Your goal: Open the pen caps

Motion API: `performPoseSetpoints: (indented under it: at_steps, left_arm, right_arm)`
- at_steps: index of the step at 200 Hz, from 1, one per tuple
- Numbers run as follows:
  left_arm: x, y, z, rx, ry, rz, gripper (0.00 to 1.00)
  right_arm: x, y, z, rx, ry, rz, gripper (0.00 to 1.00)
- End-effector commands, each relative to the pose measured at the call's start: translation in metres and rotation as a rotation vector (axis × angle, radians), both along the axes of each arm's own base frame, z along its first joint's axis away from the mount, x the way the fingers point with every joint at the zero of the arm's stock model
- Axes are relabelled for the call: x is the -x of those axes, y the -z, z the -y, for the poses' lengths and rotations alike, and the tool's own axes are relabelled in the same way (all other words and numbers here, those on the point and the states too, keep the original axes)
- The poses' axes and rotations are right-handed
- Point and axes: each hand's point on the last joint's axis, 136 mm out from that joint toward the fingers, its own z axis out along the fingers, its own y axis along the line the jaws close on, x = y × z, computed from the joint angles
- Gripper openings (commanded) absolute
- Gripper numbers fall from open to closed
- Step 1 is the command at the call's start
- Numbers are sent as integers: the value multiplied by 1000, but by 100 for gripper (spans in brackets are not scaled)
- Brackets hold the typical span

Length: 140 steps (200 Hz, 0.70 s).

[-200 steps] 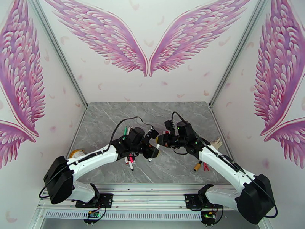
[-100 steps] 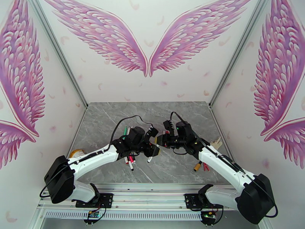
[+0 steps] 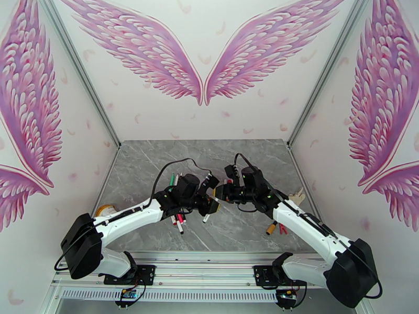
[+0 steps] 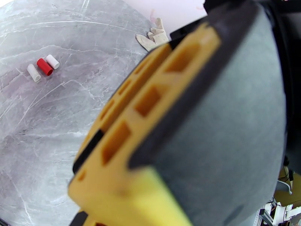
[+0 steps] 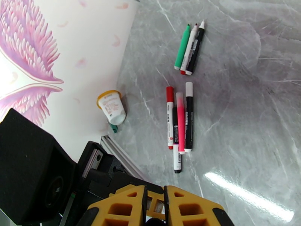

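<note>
The left gripper [image 3: 211,200] is squeezed shut, tip to tip with the right gripper [image 3: 220,193], which is also closed, well apart from the yellow-rimmed tub [image 5: 111,107]. A white pen [image 3: 206,217] pokes out beneath them; I can't tell which one grips it. Seven pens [image 5: 180,123] lie flat. Four are near the tub: red-capped white, pink, white-capped black, black-and-white. Three are farther off: green, white, black. Three pen caps [image 4: 44,66], two white and one red, lie in a row well apart from the tub.
</note>
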Motion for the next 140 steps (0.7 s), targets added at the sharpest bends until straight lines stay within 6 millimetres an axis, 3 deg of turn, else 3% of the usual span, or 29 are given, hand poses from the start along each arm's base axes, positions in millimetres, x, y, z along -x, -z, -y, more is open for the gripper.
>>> performPoseSetpoints:
  at_steps: [1, 63, 127, 140]
  left_arm:
    - [3, 7, -5, -8, 4, -15, 13]
    - [15, 10, -8, -25, 35, 10, 11]
    - [14, 4, -9, -15, 34, 35, 11]
    - [15, 4, -8, -16, 35, 34, 11]
  right_arm:
    - [-3, -14, 2, -1, 36, 33, 12]
    - [-7, -24, 6, -4, 70, 58, 19]
    - [-5, -28, 4, -13, 52, 62, 24]
    - [-5, -28, 4, -14, 52, 63, 29]
